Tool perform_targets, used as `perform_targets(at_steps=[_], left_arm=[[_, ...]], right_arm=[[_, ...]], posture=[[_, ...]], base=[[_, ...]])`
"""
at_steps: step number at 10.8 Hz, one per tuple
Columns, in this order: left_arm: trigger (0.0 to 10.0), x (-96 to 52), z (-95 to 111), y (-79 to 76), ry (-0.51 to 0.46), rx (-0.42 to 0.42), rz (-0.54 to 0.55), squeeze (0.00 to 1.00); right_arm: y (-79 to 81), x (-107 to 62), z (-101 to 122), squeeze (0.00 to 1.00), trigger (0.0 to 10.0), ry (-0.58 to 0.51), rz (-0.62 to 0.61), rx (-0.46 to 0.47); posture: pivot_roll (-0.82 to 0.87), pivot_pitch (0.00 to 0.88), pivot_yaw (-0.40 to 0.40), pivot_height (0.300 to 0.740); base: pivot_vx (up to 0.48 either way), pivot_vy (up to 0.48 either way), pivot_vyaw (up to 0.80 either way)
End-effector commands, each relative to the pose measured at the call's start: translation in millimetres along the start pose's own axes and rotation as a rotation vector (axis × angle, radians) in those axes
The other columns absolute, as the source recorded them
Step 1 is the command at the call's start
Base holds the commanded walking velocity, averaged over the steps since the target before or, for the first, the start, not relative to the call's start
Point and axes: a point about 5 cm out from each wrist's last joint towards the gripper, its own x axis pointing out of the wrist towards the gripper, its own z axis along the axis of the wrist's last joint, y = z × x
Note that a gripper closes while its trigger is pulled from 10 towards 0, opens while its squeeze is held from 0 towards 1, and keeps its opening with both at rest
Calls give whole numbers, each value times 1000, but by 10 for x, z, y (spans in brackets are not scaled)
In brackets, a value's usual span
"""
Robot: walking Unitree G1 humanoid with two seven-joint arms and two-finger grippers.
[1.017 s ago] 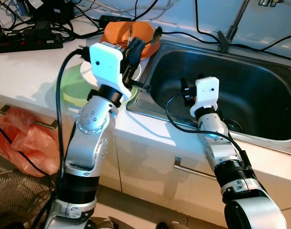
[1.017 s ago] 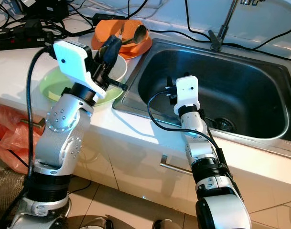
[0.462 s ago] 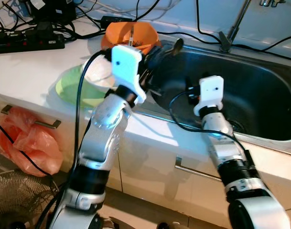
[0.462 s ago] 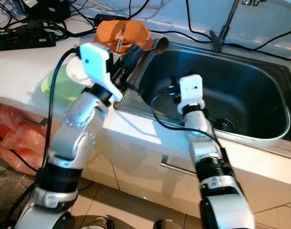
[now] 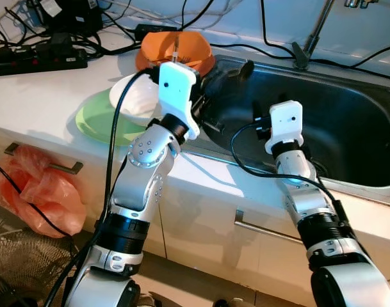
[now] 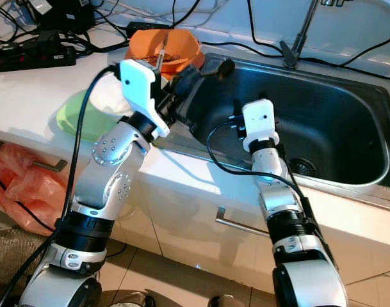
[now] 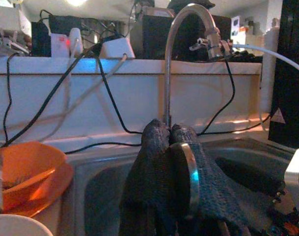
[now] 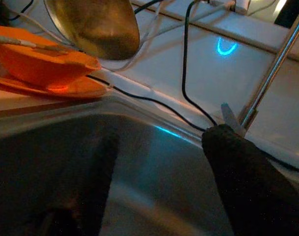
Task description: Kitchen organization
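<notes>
Now the left gripper (image 5: 211, 86), jaws clamped on a spoon (image 5: 241, 69), hovers over the sink (image 5: 348, 109)'s ten-o'clock corner; right jaws' state unclear.

L pincer (image 6: 182, 82) carried spoon (image 6: 221, 66) over sink (image 6: 348, 121).

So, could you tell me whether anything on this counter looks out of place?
Yes: black cables lie on the counter right beside the sink and tap, an odd place for wiring. The left gripper, holding a spoon, reaches over the sink's edge.
</notes>
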Motion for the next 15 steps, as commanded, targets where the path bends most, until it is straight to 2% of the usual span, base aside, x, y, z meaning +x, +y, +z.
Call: perform_targets(at_steps=[1, 2, 3, 5, 7, 11, 15], left_arm=[[10000, 38, 21, -29, -10, -1, -31, 0], [10000, 50, -32, -47, 15, -12, -66, 0], [10000, 61, -71, -69, 34, -17, -93, 0], [10000, 65, -113, -83, 55, -8, -122, 0], [10000, 79, -168, -131, 83, -16, -175, 0], [10000, 66, -231, -187, 117, -14, -222, 0], [10000, 19, -351, -240, 198, 43, -278, 0]], right_arm=[[-23, -40, -23, 1000, 10000, -4, -12, -12], [-12, -56, -1, 1000, 10000, -33, 14, -98], [1, -66, 9, 0, 10000, -50, 33, -149], [39, -78, 45, 0, 10000, -90, 68, -194], [148, -105, 119, 0, 10000, -152, 126, -233], [184, -111, 186, 0, 10000, -186, 129, -237], [211, -109, 218, 0, 10000, -195, 126, -223]], posture=[[14, 52, 3, 740], [6, 43, 14, 740], [1, 40, 19, 740], [-3, 39, 23, 740], [-5, 42, 26, 740], [-14, 55, 34, 740], [-15, 65, 39, 740]], base=[[0, 0, 0], [0, 0, 0], [0, 0, 0], [0, 0, 0], [0, 0, 0], [0, 0, 0], [0, 0, 0]])
